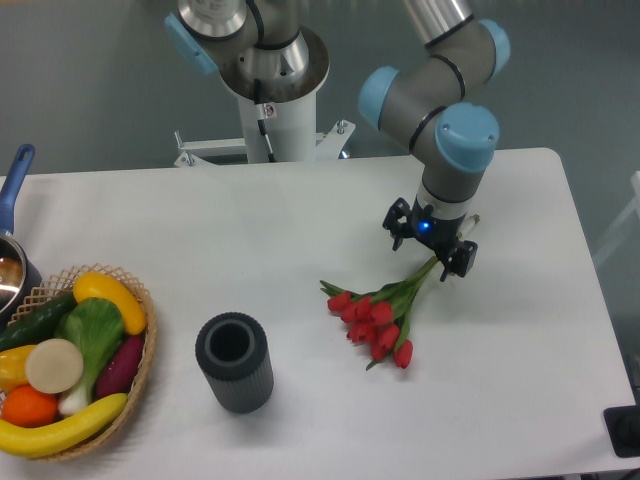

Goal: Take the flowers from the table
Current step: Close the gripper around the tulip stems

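The flowers [375,315] lie on the white table [300,220], red buds toward the near left, stems running up to the far right under the pincer [432,245]. The pincer hangs low over the stem ends; it does not grip them. A dark ribbed cylinder [234,362] stands upright to the left. A wicker basket [145,350] of fruit and vegetables sits at the near left edge.

The arm reaches down from its grey-and-blue elbow joints, wrist vertical, directly over the stem end of the flowers [375,320]. Its gripper [432,252] (a blue light glowing on it) points downward, fingers spread beneath the wrist
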Tool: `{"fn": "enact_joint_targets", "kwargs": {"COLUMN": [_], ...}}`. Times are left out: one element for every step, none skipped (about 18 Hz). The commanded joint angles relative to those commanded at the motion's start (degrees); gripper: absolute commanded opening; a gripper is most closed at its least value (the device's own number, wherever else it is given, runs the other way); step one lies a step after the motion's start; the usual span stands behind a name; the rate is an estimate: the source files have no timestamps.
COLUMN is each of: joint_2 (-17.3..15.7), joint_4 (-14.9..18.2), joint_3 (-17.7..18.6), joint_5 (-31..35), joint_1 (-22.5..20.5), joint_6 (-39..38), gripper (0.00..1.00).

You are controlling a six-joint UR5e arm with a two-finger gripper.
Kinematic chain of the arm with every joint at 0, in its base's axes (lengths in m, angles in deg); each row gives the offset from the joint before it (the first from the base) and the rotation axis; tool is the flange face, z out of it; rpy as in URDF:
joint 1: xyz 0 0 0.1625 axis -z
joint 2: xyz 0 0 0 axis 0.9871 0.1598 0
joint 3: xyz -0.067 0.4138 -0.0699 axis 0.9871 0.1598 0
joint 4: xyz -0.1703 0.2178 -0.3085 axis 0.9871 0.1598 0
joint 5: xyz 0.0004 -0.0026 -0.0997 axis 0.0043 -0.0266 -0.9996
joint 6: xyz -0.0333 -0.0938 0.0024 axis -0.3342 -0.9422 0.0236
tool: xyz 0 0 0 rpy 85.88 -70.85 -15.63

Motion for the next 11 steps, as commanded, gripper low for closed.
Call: {"fn": "enact_joint_targets", "kwargs": {"joint_2": [0.4, 1.0, 1.4, 2.1, 2.6, 2.9, 3.1, 3.3, 3.3, 3.3, 3.3], "joint_4": [0.0, -0.2, -0.3, -0.6, -1.1, -1.4, -1.5, -1.4, -1.5, -1.4, -1.4], "joint_3": [-0.1, -0.2, -0.5, -1.0, -1.1, -1.0, -0.7, -0.5, -0.4, -0.4, -0.3], "joint_5": [0.0, 0.0, 0.0, 0.0, 0.0, -0.1, -0.2, -0.2, -0.2, -0.2, -0.1], "joint_1": [0.0, 0.1, 0.2, 0.3, 0.4, 0.4, 0.4, 0.6, 1.0, 1.2, 1.2], "joint_6": [-0.1, -0.2, -0.2, -0.2, -0.2, 0.0, 0.1, 0.1, 0.1, 0.1, 0.1], "gripper": [1.0, 1.0, 1.0, 1.0, 1.0, 1.0, 1.0, 1.0, 1.0, 1.0, 1.0]}}
